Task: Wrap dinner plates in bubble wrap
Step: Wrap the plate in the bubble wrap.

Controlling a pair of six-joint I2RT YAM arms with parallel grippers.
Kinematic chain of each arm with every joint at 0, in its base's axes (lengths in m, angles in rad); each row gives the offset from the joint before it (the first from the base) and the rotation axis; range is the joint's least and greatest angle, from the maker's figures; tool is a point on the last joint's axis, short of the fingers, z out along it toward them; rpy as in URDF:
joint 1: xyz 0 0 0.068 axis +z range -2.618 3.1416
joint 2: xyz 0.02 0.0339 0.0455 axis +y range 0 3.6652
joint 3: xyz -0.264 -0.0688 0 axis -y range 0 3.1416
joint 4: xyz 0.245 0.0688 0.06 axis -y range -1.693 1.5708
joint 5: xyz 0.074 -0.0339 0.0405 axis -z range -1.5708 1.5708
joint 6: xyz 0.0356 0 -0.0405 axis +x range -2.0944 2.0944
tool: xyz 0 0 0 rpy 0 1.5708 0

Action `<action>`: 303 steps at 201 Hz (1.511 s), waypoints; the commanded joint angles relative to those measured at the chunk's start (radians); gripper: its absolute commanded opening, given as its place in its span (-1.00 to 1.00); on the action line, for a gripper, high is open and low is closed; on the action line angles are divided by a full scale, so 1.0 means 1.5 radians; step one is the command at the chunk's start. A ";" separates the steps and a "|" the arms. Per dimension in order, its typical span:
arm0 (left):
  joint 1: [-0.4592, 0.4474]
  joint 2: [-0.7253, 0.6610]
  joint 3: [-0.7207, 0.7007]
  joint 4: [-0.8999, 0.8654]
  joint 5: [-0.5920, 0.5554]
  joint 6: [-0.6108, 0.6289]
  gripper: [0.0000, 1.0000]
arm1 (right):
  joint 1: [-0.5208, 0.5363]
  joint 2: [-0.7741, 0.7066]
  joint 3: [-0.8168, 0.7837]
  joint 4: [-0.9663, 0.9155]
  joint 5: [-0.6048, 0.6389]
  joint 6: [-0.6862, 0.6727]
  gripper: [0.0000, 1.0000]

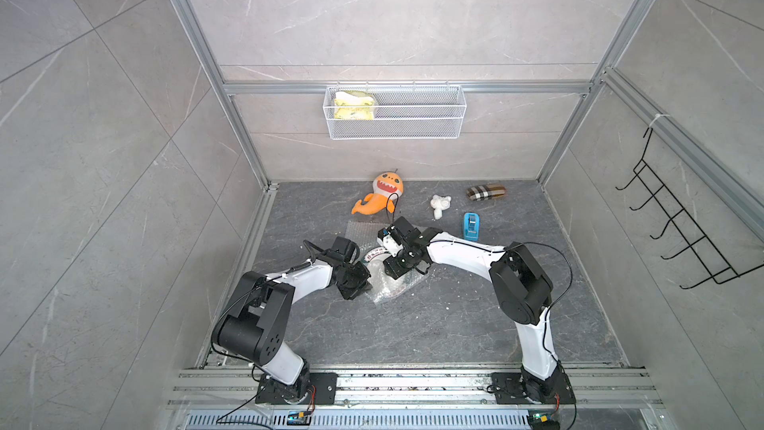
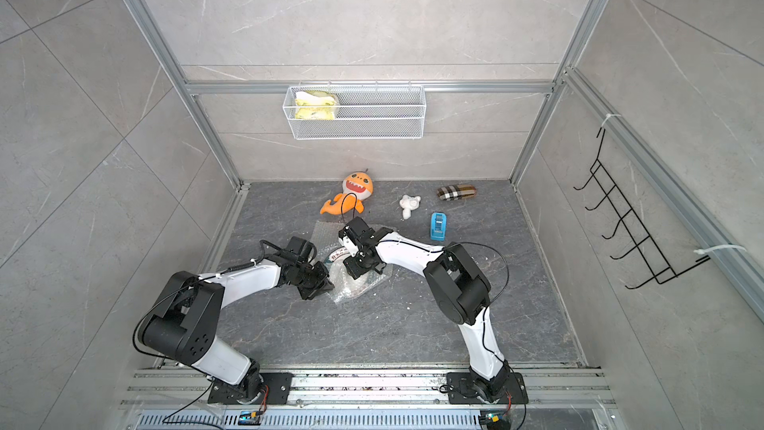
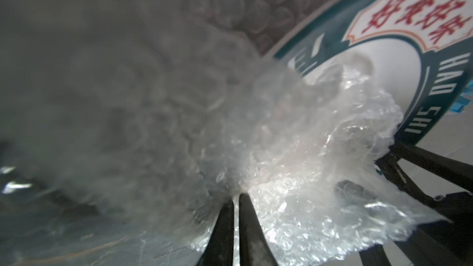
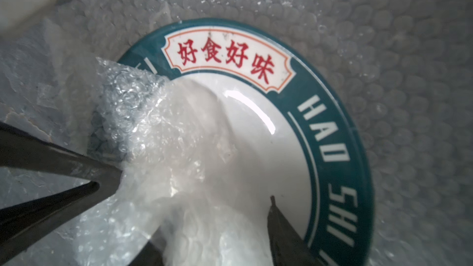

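1. Crinkled bubble wrap (image 3: pixel 281 175) fills our left wrist view, and our left jaws are pinched almost shut on a bunched fold of it.
2. Our right jaws stand apart over the plate (image 4: pixel 332 134) and grip nothing. One tip hovers above the glazed white centre.
3. That plate lies flat on the sheet near the middle of the desk (image 1: pixel 434 324), a little toward its left edge. The fold is drawn over part of its rim and centre.
4. We judge the film slick and springy. Held by one thin pinch, it could slip free and the fold could flop back.
5. Pulling harder could drag the smooth, round plate across the bubbles or tear the thin plastic.
6. Dark teal banding, white lettering and red characters are mostly uncovered, so we judge much wrapping is left.
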 commanded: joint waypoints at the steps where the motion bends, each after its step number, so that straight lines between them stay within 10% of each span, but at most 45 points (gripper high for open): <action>1: 0.004 0.025 -0.014 -0.029 -0.027 0.016 -0.79 | -0.001 -0.069 -0.003 -0.023 0.041 0.000 0.13; 44: 0.004 0.027 0.000 -0.035 -0.022 0.021 -0.79 | -0.002 -0.135 -0.016 -0.023 0.026 0.021 0.06; 97: 0.004 0.030 0.027 -0.062 -0.028 0.033 -0.79 | -0.001 -0.124 -0.066 0.042 -0.117 0.087 -0.61; 303: -0.031 0.042 0.170 -0.034 0.084 -0.009 -0.72 | -0.046 0.087 0.019 0.066 -0.148 0.115 -0.69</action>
